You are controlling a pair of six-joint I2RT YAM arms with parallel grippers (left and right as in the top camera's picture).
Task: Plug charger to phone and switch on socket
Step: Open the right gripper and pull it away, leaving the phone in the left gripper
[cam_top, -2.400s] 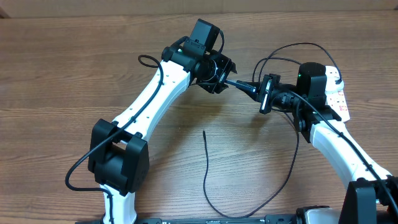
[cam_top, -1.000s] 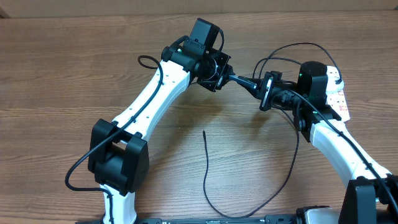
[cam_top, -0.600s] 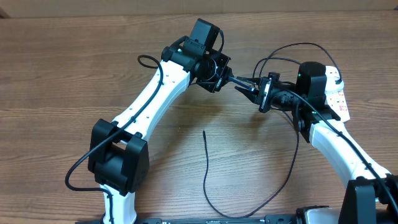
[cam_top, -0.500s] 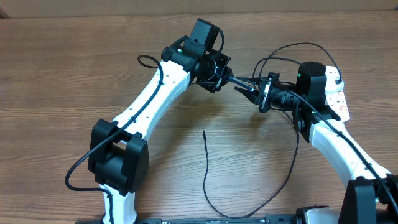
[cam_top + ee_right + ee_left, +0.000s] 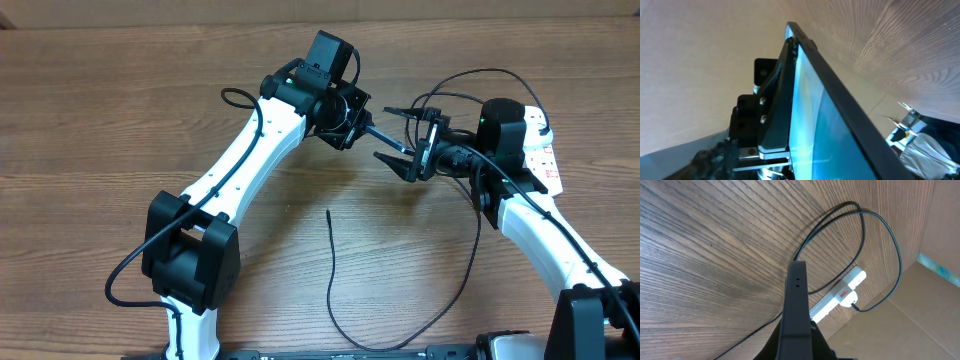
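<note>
Lying loose at lower centre of the table (image 5: 100,120), the charger (image 5: 331,270) cable's phone end is unplugged. Above it, the left tool (image 5: 366,124) clenches the phone (image 5: 796,300) edge-on, probably to offer its port. The right tool (image 5: 398,136) gapes around it, grasping nothing. The socket (image 5: 543,152) sits far right.

The table (image 5: 90,110) is viewed from above at a distance, whereas the phone (image 5: 381,132), shared by all views, is seen edge-on from just behind in the left wrist view and very closely, screen-side, in the right wrist view.
</note>
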